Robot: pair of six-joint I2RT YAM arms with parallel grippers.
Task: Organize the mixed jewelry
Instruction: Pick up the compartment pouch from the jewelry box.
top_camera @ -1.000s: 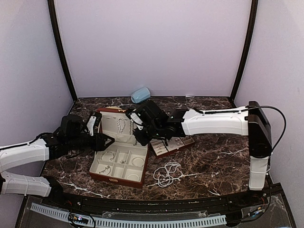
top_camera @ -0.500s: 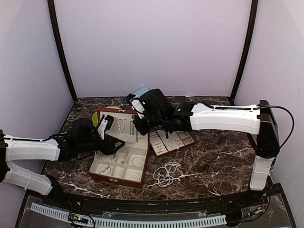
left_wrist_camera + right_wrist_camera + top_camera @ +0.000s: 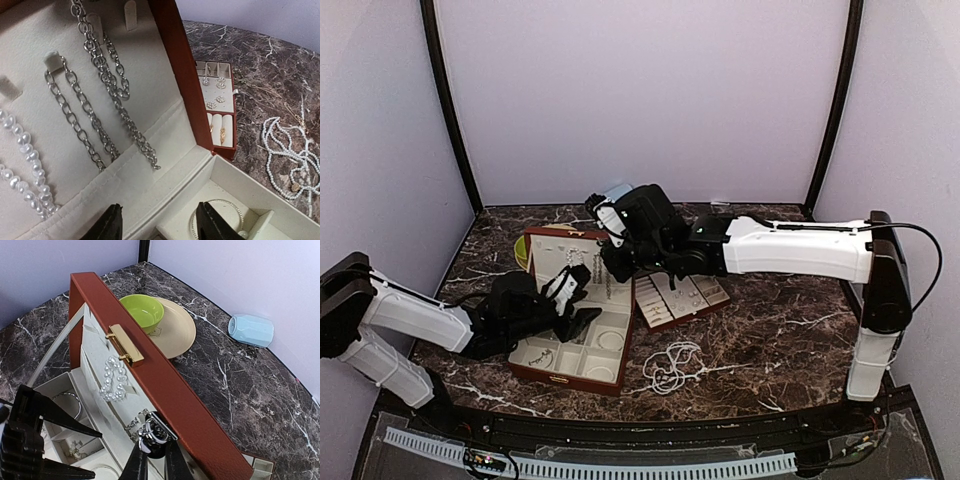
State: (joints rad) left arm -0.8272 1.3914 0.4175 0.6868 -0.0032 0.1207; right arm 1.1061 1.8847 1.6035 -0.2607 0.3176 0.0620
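The reddish-brown case (image 3: 563, 377) stands open with its cream-lined lid (image 3: 550, 262) upright. Silver chains (image 3: 92, 117) and a pearl strand (image 3: 22, 172) hang on the lid's lining. My right gripper (image 3: 154, 449) is at the lid's top edge (image 3: 165, 385), shut on the upper end of a silver chain (image 3: 152, 429). A small pearl loop (image 3: 114, 380) hangs beside it. My left gripper (image 3: 160, 227) is open and empty, low over the case where lid meets base. A thin bangle (image 3: 220, 220) lies in the compartment under its right finger. More pearl strands (image 3: 670, 368) lie loose on the table.
A small open tray (image 3: 682, 298) with earrings sits right of the case. Behind the lid are a green bowl (image 3: 142, 312) on a cream plate (image 3: 175, 335). A pale blue cup (image 3: 251, 330) lies on its side by the back wall.
My left gripper has reached right and forward over the case's base. The right gripper has lifted almost straight up at the lid's top edge, still shut.
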